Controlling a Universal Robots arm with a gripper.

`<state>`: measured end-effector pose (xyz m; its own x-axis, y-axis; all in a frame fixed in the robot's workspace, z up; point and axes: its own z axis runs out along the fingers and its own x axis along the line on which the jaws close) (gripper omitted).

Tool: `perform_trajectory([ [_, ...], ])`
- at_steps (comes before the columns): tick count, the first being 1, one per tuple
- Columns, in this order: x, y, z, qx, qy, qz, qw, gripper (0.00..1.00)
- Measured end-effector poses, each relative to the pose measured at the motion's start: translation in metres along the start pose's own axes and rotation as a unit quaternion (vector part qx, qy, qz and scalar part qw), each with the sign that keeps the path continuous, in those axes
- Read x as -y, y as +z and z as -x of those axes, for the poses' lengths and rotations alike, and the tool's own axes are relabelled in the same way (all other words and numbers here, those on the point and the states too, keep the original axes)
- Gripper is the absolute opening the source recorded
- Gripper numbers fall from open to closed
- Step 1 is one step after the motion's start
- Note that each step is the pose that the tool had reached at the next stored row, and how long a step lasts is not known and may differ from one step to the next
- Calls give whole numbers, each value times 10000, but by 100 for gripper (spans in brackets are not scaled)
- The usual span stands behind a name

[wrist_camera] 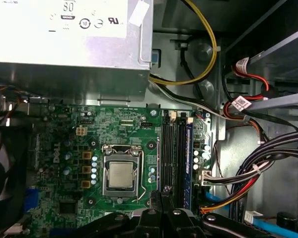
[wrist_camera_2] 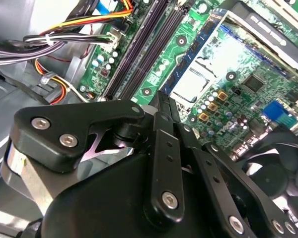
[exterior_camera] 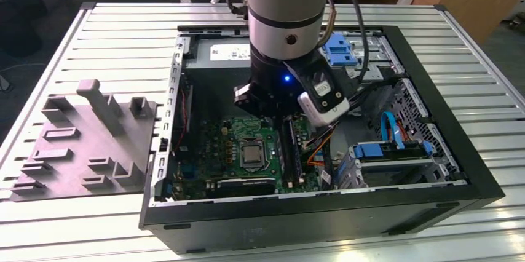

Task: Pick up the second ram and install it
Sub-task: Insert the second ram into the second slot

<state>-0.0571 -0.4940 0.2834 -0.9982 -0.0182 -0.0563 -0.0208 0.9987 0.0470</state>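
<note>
My fingers are pressed together, a blue ram stick held between them, over four memory slots. One processor.

- Bright overhead light lit the ribbed white metal table.
- Glare washed the silver metal power-supply box.
- The black computer case held soft shadow.
</note>
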Motion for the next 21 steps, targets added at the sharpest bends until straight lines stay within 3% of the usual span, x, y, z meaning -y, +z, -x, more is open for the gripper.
perform_trajectory([
  [8,6,130,-4,7,47,35,10000,11],
  [15,9,181,-5,8,48,44,10000,11],
  [21,12,238,38,7,48,44,10000,11],
])
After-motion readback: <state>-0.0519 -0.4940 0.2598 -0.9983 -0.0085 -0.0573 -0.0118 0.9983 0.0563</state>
